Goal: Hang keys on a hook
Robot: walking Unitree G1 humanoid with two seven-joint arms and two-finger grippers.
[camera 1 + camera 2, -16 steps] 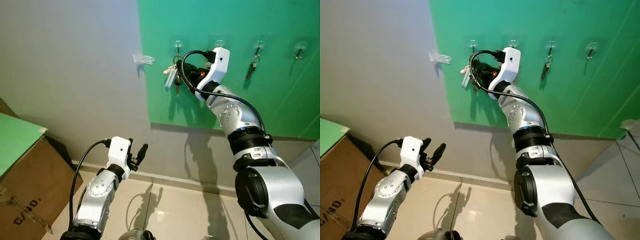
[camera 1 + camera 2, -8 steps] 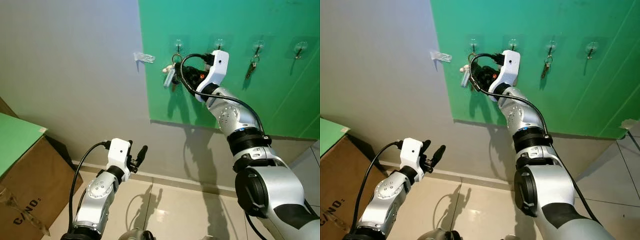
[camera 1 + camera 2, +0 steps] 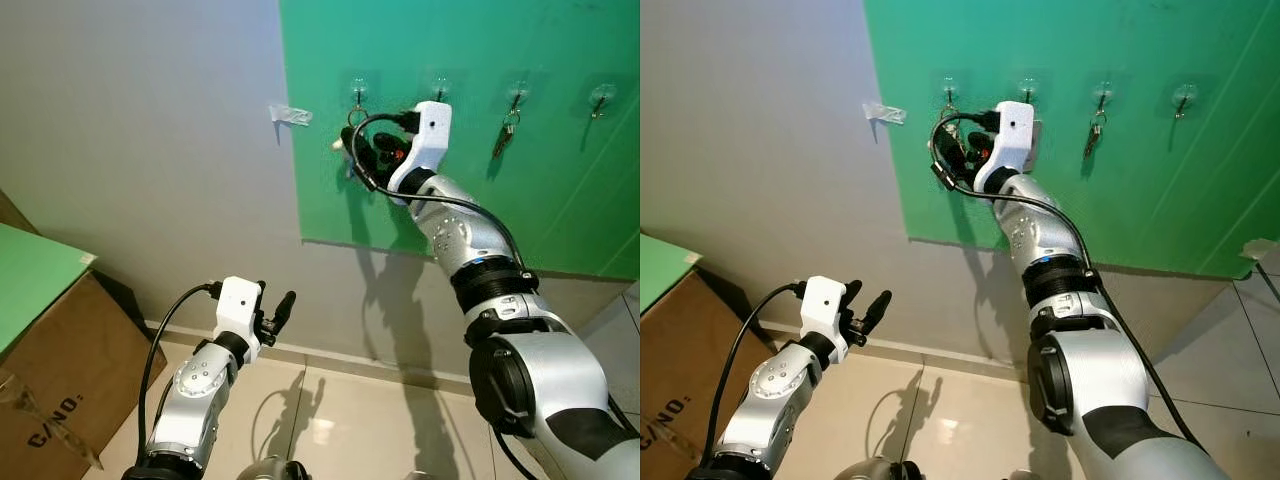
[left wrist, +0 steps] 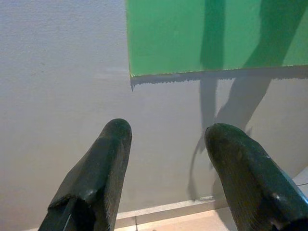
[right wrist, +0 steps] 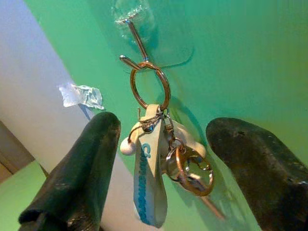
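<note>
We are seeing the keys (image 5: 161, 166) hanging from the hook (image 5: 136, 42) between the parted, empty jaws of the right gripper (image 5: 163, 159), while the left gripper (image 4: 166, 139) is hanging open too.

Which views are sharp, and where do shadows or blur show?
Left eye view: sharp, right arm's shadow falls on the green panel. Right wrist view: keys and hook crisp, fingers soft. Left wrist view: fingers blurred, wall shadows distinct.
</note>
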